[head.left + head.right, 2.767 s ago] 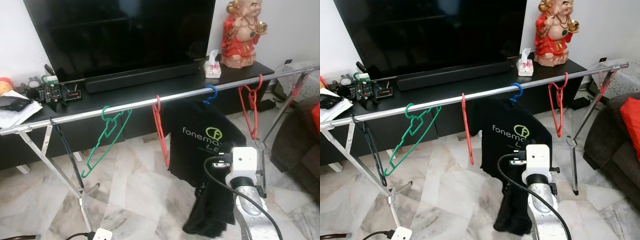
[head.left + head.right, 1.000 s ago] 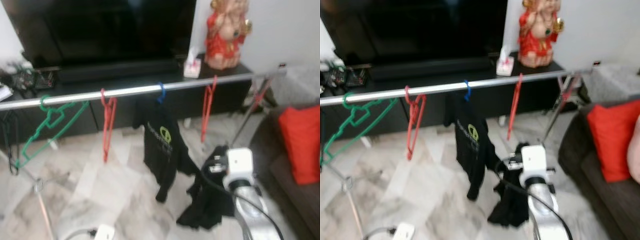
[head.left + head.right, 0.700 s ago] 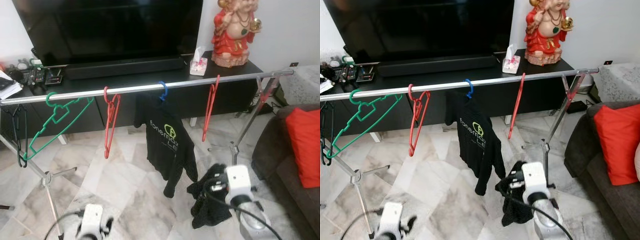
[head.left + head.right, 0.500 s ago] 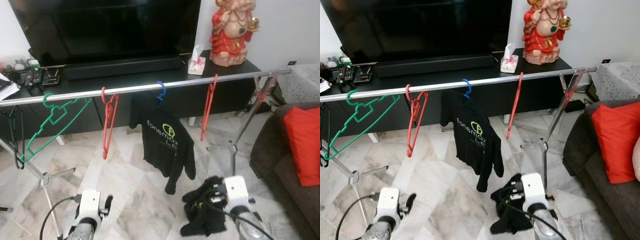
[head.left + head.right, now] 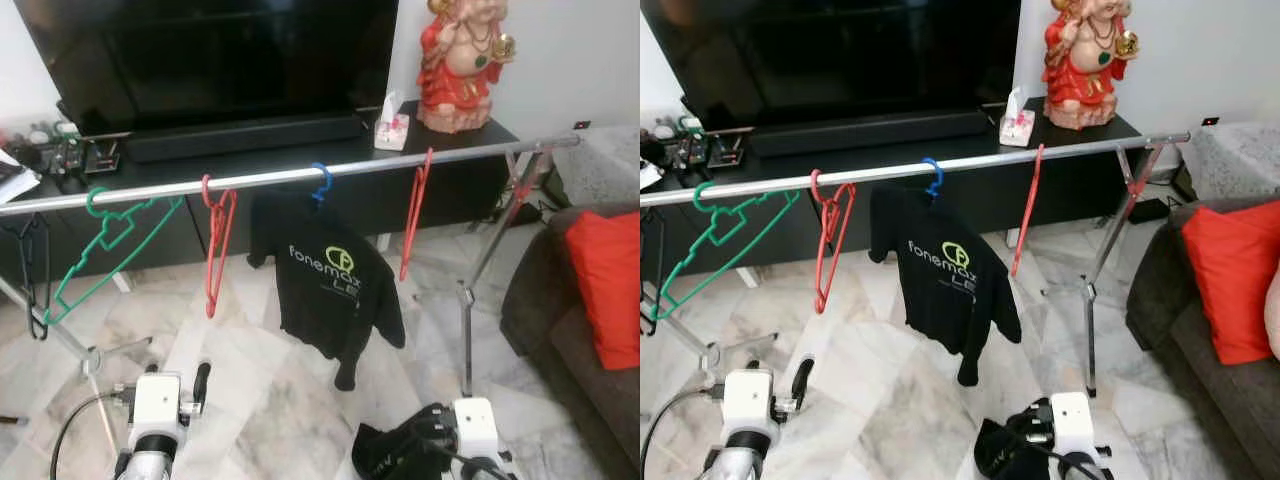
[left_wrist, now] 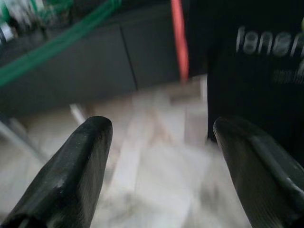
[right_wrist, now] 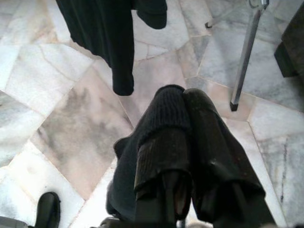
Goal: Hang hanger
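Note:
A metal clothes rail (image 5: 270, 178) crosses in front of a TV console. On it hang a green hanger (image 5: 100, 240), a red hanger (image 5: 215, 245), a blue hanger (image 5: 320, 183) carrying a black printed shirt (image 5: 335, 290), another red hanger (image 5: 415, 215) and a black hanger (image 5: 35, 285) at the far left. My right gripper (image 7: 183, 102) is low over the floor, shut on a bunched black garment (image 5: 390, 455). My left gripper (image 6: 161, 126) stands open and holds nothing, low below the red hanger.
The black console (image 5: 460, 135) carries a large TV (image 5: 220, 60), a red statue (image 5: 460, 60) and a tissue box (image 5: 392, 132). A dark couch with a red cushion (image 5: 605, 285) stands at the right. A rack leg (image 5: 465, 300) rises near my right arm on the marble floor.
My right arm has dropped lower with the black garment. My left arm has risen further into view. The shirt on the blue hanger has swung to face me more squarely.

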Controlling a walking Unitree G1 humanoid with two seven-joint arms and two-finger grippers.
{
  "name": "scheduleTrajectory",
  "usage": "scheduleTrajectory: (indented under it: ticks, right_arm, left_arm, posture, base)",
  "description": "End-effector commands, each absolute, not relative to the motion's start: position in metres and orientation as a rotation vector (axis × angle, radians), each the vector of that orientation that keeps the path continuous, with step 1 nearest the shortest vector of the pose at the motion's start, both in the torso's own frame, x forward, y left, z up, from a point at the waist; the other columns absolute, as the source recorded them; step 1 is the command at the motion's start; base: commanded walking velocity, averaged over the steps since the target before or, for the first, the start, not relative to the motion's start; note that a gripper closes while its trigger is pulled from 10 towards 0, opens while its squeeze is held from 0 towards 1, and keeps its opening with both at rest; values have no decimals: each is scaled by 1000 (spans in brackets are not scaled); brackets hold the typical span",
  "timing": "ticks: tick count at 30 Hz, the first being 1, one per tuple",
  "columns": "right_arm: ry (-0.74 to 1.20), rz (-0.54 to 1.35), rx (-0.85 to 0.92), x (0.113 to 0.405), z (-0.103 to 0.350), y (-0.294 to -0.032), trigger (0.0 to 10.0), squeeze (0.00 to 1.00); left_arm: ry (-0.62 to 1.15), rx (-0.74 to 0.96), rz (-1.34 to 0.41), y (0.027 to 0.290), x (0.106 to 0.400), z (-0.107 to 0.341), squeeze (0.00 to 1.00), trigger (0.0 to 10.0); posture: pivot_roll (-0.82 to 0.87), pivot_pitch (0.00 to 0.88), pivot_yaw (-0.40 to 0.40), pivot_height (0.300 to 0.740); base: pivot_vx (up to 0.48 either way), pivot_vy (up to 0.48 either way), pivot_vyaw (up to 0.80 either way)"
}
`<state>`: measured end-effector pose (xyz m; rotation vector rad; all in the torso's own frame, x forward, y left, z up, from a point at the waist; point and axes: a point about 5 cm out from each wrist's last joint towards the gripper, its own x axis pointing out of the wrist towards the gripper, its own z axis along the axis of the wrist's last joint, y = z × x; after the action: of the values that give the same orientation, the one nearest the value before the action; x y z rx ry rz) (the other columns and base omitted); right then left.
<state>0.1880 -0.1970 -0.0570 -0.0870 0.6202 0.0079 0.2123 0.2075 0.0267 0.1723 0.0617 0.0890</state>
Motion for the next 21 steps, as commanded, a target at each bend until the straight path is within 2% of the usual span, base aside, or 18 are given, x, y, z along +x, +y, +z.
scheduleTrajectory:
  ticks: [1, 8, 21]
  right_arm:
    - [603, 11, -92, 189, -56, -194, 10000, 0]
    - [586, -33, -80, 185, -58, -198, 10000, 0]
    - [536, -102, -97, 190, -54, -211, 10000, 0]
  left_arm:
    - [34, 175, 81, 205, 217, 35, 0, 10000]
    - [-50, 161, 55, 198, 236, 59, 0, 10000]
    - [-44, 139, 56, 194, 245, 70, 0, 10000]
  posture:
    - [-116, 0, 24, 740]
    - [-123, 0, 33, 740]
    - [-124, 0, 36, 740]
  base:
    - [0, 0, 0]
    - [0, 0, 0]
    - [255, 0, 0]
